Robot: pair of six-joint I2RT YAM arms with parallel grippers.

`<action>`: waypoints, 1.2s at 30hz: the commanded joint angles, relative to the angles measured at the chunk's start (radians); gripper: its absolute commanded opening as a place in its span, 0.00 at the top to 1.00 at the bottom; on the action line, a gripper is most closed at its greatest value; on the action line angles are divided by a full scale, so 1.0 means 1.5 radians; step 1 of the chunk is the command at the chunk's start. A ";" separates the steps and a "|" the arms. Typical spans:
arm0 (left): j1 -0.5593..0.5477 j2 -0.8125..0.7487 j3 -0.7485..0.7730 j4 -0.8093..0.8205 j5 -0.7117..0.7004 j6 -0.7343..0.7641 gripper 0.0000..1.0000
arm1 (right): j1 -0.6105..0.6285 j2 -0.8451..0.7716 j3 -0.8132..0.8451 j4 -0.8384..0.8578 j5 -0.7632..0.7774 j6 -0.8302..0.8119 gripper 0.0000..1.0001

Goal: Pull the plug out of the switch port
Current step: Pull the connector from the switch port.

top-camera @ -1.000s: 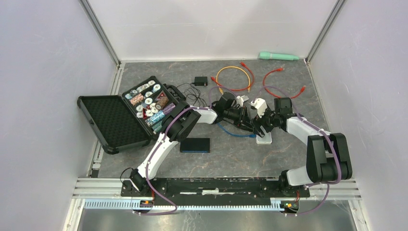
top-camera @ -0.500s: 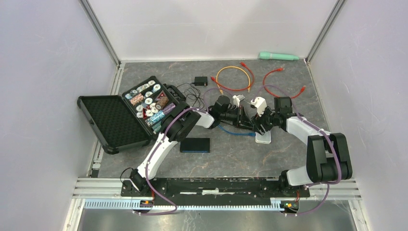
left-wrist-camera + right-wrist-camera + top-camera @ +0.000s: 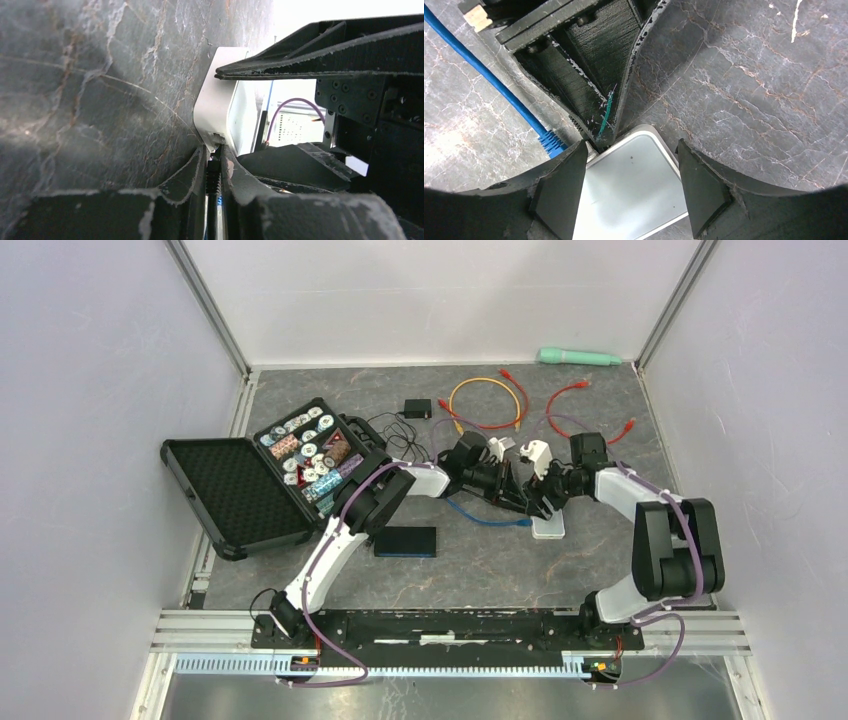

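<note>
Left gripper (image 3: pixel 213 152) stays clenched on the plug (image 3: pixel 213 175); right gripper (image 3: pixel 631 146) has narrowed onto the switch (image 3: pixel 634 187).

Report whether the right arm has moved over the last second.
Yes: the right arm swung its forearm farther from the near rail, toward the red cable.

White, flat switch (image 3: pixel 634 190) is laid flat. Blue-booted plug (image 3: pixel 552 142) is seen butted against its edge; seating depth cannot be told.
</note>
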 commanded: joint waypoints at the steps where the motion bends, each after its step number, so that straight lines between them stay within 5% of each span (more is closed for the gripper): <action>1: 0.015 0.013 0.014 -0.206 -0.020 0.145 0.98 | -0.037 0.030 0.063 -0.114 -0.016 -0.083 0.27; 4: 0.016 0.000 0.004 -0.195 -0.030 0.147 0.98 | -0.059 0.029 0.070 -0.128 -0.039 -0.090 0.27; 11: 0.019 -0.031 -0.115 0.048 -0.052 -0.024 0.98 | -0.065 -0.024 0.010 -0.062 -0.020 -0.025 0.26; 17: 0.020 -0.022 -0.138 0.088 -0.047 -0.051 0.98 | -0.066 -0.064 -0.025 -0.040 -0.018 -0.010 0.22; 27: 0.033 -0.049 0.012 -0.189 -0.036 0.173 0.98 | -0.073 -0.073 0.041 -0.061 -0.061 0.009 0.05; 36: 0.057 -0.067 0.151 -0.322 -0.024 0.241 0.98 | -0.079 -0.103 0.070 -0.068 -0.090 0.026 0.03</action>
